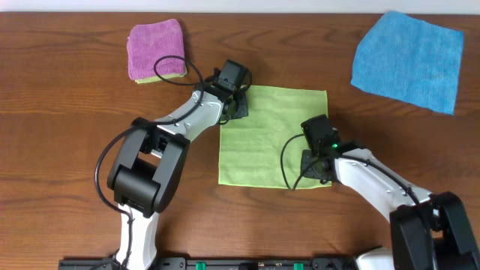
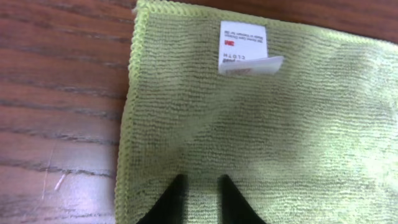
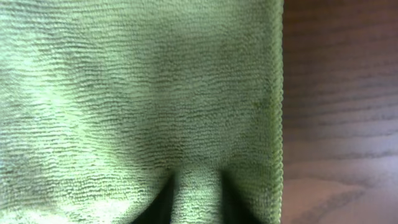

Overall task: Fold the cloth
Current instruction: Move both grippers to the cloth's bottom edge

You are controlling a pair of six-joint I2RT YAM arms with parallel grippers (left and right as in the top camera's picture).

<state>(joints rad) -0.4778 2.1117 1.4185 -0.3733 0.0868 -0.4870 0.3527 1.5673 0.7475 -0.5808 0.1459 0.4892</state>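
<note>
cloth (image 1: 271, 135): flat mid-desk (image 1: 60, 150), tag (image 2: 244, 46) at far-left corner
left gripper (image 2: 200, 190): tipped down there, jaws narrow, can't tell if gripping
right gripper (image 3: 198, 190): down at near-right corner, jaws slightly open, not pinching cloth

Both arms reaching inward, wrists pointing down; left gripper (image 2: 200, 200) fingers sitting close together, grip unclear; right gripper (image 3: 198, 200) slightly open, not holding the cloth (image 3: 124, 93).

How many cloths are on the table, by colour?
Green cloth: 1
Blue cloth: 1
Pink cloth: 1
Total: 3
A yellow-green edge shows under the pink one; I cannot tell whether it is a separate cloth.
</note>
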